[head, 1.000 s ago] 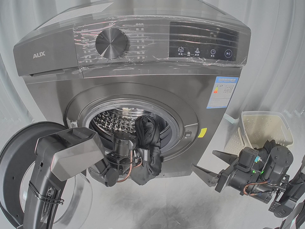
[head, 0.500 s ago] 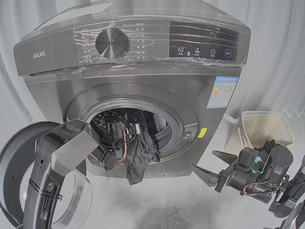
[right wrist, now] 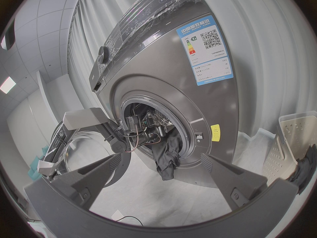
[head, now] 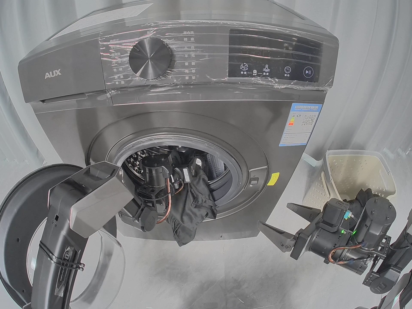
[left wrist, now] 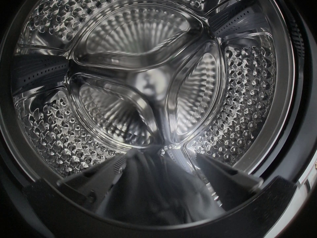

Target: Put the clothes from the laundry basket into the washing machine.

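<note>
Progress: left gripper (left wrist: 164, 153) pushed deeper into the washing machine drum (left wrist: 148, 83), jaws apart, black garment (head: 191, 207) bunched between them, tail hanging out behind, so not fully in yet; right gripper (head: 274, 214) jaws spread, laundry basket (head: 360, 168) behind.

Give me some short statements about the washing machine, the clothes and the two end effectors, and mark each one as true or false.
1. The washing machine door stands open. True.
2. The dark garment lies wholly inside the drum. False: part of it hangs out over the lower rim of the opening.
3. The left end effector points into the drum. True.
4. The right end effector grips a garment. False: it is open and empty.
5. The laundry basket is empty. False: dark clothes are in it.
</note>
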Controlling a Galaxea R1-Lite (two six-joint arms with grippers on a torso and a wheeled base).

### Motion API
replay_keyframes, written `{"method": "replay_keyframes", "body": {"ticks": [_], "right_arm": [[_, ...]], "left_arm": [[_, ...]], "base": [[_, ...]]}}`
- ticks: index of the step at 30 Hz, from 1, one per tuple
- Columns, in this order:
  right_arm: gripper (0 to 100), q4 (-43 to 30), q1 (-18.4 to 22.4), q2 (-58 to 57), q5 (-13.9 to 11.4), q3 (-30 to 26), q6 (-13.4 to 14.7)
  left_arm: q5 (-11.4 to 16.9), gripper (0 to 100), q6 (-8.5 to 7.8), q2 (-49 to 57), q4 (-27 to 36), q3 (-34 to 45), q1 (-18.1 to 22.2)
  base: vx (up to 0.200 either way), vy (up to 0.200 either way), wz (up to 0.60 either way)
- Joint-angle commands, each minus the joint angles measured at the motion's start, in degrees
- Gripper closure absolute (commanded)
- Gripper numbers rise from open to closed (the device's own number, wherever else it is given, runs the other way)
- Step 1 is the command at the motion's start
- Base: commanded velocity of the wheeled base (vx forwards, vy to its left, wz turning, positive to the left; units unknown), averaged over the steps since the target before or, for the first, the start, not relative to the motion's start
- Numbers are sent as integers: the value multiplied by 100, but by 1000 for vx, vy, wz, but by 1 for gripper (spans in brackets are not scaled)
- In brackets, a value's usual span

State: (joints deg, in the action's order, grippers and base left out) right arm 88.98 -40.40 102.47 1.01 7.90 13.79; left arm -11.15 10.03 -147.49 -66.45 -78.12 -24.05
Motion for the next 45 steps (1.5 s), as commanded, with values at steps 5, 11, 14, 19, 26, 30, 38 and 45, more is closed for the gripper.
{"method": "replay_keyframes", "body": {"ticks": [5, 11, 14, 19, 26, 30, 38, 45], "right_arm": [[0, 5, -3, 9, -5, -8, 10], [0, 5, 6, 9, -5, -17, 10], [0, 5, -3, 9, -5, -8, 10], [0, 5, -3, 9, -5, -8, 10], [0, 5, -21, 9, -5, -8, 1], [0, 5, -82, -8, -5, 10, 1], [0, 5, -82, 1, -5, 10, 1], [0, 5, -82, -8, -5, 19, 1]], "left_arm": [[280, 0, 192, 590, 211, 974, -214], [966, 0, 192, 1012, 396, 1905, -337], [975, 0, 183, 968, 414, 1932, -381], [940, 0, 95, 757, 633, 1905, -363], [887, 0, 87, 423, 712, 1536, -372], [825, 100, 87, 397, 844, 1510, -381], [474, 100, 95, 379, 792, 1114, -302], [43, 100, 95, 239, 589, 394, -188]], "base": [[0, 0, 0], [0, 0, 0], [0, 0, 0], [0, 0, 0], [0, 0, 0], [0, 0, 0], [0, 0, 0], [0, 0, 0]]}}
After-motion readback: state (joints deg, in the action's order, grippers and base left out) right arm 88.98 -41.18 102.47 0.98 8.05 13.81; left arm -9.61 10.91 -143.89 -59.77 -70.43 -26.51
